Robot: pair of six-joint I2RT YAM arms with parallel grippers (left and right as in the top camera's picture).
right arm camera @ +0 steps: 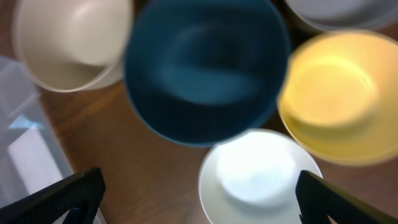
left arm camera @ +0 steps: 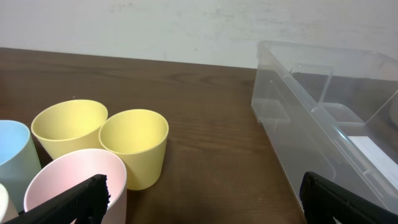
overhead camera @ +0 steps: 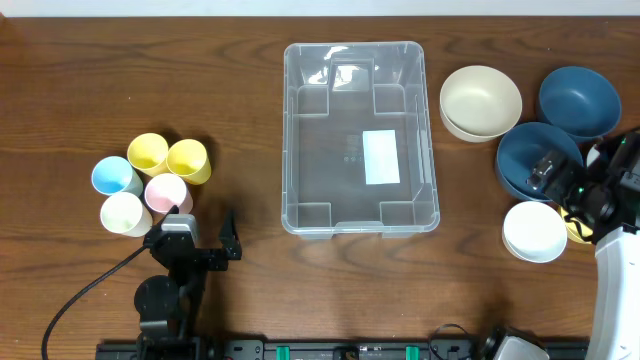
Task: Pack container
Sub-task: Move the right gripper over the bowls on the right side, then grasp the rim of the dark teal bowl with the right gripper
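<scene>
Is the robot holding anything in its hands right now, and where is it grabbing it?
Nothing is held. The left gripper is open near the pink cup. The right gripper is open over the dark blue bowl and the white bowl.

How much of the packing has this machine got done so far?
Nothing looks packed: the container holds only its white label. Nothing is in hand; the left fingers stand open by the pink cup, the right fingers open above the dark blue bowl. Every cup and bowl in view sits outside it, yet to go in.
</scene>
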